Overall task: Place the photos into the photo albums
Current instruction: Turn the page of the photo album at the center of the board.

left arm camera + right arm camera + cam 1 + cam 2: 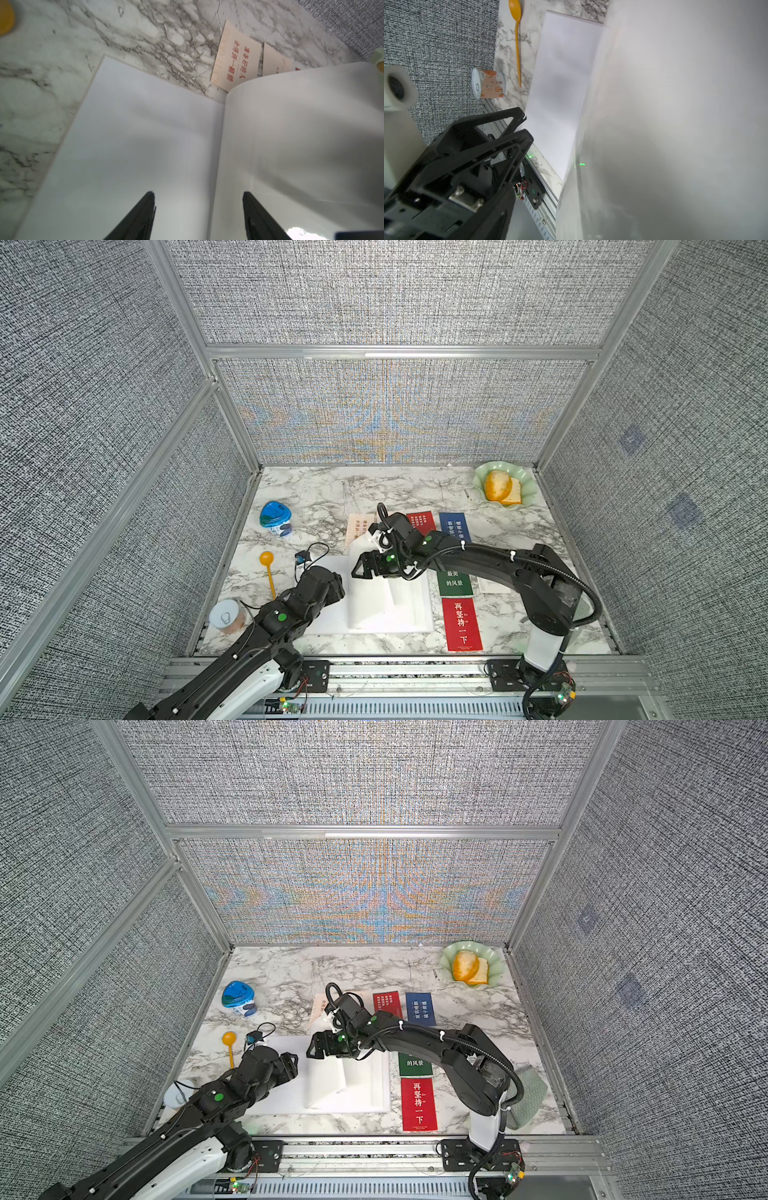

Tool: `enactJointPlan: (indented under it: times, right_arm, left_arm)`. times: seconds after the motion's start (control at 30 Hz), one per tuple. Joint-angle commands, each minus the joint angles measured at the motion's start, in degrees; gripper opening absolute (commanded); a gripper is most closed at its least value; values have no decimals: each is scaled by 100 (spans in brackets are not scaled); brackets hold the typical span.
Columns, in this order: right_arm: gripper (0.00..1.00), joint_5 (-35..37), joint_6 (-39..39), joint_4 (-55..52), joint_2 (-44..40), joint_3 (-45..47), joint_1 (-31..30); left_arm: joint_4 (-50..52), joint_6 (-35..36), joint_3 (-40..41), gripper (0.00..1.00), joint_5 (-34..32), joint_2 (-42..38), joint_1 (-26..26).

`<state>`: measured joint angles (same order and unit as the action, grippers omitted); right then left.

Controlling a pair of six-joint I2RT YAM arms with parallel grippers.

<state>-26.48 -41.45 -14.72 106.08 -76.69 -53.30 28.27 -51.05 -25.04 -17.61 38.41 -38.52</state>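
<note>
The photo album [332,618] [286,1102] lies open on the marble table, showing blank white pages [135,135]. Some pages [370,605] stand curled up from the spine. My right gripper [358,568] [313,1048] hovers open over these raised pages, which fill the right half of the right wrist view [675,124] and hide its jaws there. My left gripper [198,193] [338,589] is open and empty, low over the left page near the spine. Photos lie beside the album: a cream one [359,526] [236,60], a second cream one [276,62], red [422,522], blue [455,526], green [455,583] and a larger red [462,624].
A blue-lidded tub [275,519], a yellow spoon [269,572] and a can [227,616] lie to the left of the album. A green dish of food [503,487] sits at the back right corner. A green cloth [530,1094] lies by the right arm's base. Grey panel walls enclose the table.
</note>
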Motion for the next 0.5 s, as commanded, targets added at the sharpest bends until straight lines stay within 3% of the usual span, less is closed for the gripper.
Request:
enactJointPlan:
  times: [0.0, 0.37, 0.47]
  right_arm:
    - [86, -263, -1, 3, 200, -321, -63]
    - [86, -771, 77, -427, 1382, -2386, -433]
    - [87, -637, 205, -681, 1405, -2632, -431]
  left_arm:
    - [390, 313, -343, 69, -538, -56, 11]
    - [1780, 671, -1818, 68, -2070, -661, 20]
    - [1855, 870, -2028, 68, -2164, -654, 25]
